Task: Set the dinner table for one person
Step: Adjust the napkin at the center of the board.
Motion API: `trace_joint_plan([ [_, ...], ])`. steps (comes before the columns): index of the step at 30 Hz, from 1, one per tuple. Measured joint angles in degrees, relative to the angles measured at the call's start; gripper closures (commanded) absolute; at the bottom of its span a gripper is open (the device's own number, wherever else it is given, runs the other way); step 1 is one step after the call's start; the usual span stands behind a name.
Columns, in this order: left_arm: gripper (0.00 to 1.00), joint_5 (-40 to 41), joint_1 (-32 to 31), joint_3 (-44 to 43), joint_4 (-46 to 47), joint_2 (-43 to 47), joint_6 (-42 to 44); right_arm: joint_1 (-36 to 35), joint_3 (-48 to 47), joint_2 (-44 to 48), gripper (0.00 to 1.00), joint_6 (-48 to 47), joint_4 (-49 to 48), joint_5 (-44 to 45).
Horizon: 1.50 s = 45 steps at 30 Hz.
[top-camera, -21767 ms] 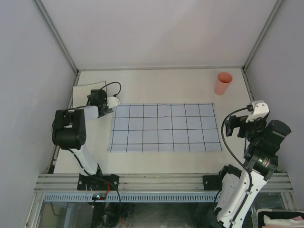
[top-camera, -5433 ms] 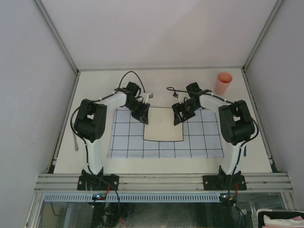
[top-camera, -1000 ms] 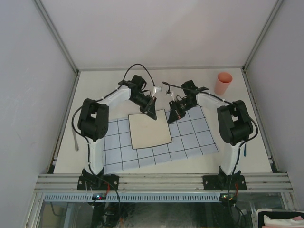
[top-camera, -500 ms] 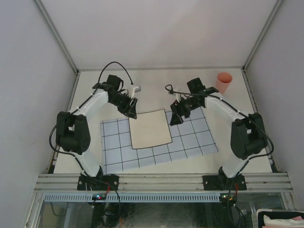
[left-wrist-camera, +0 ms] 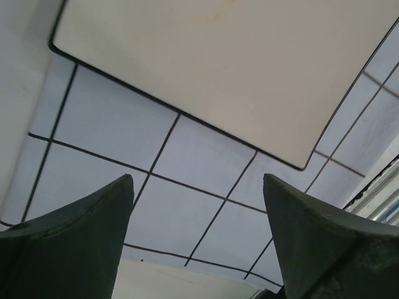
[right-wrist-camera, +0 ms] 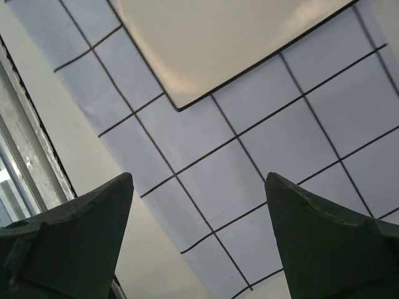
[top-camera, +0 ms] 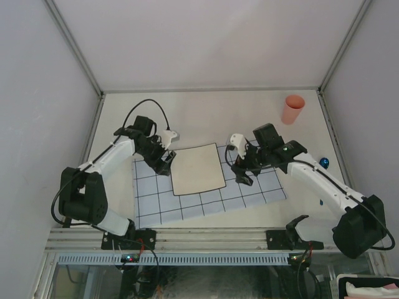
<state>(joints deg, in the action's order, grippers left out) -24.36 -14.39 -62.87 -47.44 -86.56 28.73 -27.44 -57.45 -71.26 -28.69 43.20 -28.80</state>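
The dinner table [top-camera: 206,118] is a flat off-white surface. On it lies a light-blue cloth [top-camera: 187,205] with a dark grid, skewed. A cream square plate [top-camera: 196,169] with a thin dark rim rests flat on the cloth. My left gripper [top-camera: 164,164] hovers just left of the plate, open and holding nothing. My right gripper [top-camera: 242,175] hovers just right of it, also open and holding nothing. The left wrist view shows the left gripper [left-wrist-camera: 197,180] over the cloth [left-wrist-camera: 112,124], the plate [left-wrist-camera: 218,68] beyond. The right gripper [right-wrist-camera: 198,177] likewise stands over the cloth [right-wrist-camera: 262,143], near the plate [right-wrist-camera: 224,43].
A pink cup [top-camera: 292,109] stands upright at the far right corner. A small blue object [top-camera: 323,162] lies near the right edge, beside the right arm. Grey rails and pale walls border the surface on three sides.
Both grippers have opened and let go of the plate's far corners. The left one drew back to the left, the right one to the right and nearer. The plate stays on the cloth.
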Motion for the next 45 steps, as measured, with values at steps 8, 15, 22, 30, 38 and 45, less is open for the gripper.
trace_joint_plan([
  [8,0.0,7.1,0.0,9.6,-2.3,10.2,3.7,-5.6,4.9,4.2,0.06,-4.6,4.2,5.4],
  [15,0.0,9.7,0.0,9.6,-7.4,13.5,8.7,-5.2,4.1,2.3,0.01,-9.5,5.6,7.7],
  [22,0.0,12.3,-3.4,9.7,-10.3,11.9,9.8,-5.2,-4.0,-7.3,0.0,-13.9,10.1,8.5],
  [30,0.0,15.4,-7.0,9.9,-9.5,4.7,11.4,-4.7,-7.4,-6.9,0.0,-15.1,10.8,8.4],
  [38,0.0,17.0,-7.7,7.3,-7.5,-5.2,12.4,-1.3,-7.4,1.0,0.0,-15.1,12.4,7.4],
  [45,0.09,17.7,-9.5,6.8,-2.2,-7.8,12.0,2.0,-7.5,5.9,0.0,-15.1,14.6,5.0],
])
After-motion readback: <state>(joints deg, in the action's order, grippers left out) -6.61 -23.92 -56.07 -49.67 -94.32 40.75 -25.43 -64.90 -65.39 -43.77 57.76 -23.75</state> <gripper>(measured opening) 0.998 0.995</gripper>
